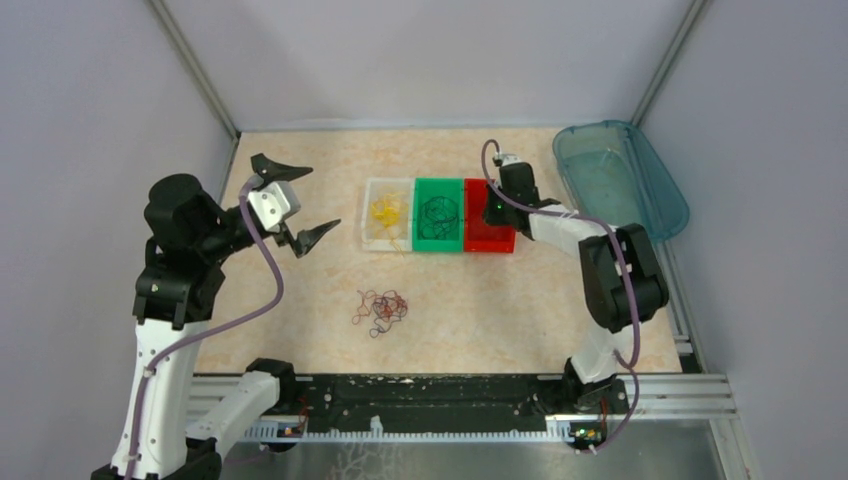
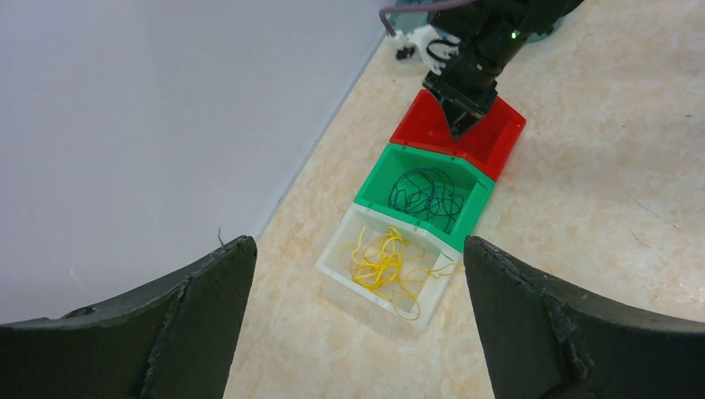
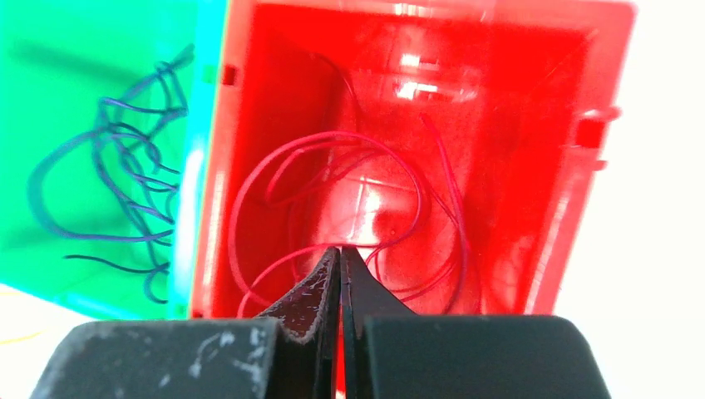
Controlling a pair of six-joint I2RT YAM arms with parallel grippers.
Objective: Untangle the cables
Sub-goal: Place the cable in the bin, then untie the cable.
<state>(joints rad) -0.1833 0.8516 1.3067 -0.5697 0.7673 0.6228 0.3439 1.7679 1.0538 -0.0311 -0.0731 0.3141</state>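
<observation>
Left jaws wide — right jaws closed

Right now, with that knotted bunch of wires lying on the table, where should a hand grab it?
Probably from straight above, on an outer loop of the wire bunch, not its dense middle. It lies flat on the table, leaving no side to pinch; an outer loop can be nipped and drawn out. The open left hand is nearer.
</observation>
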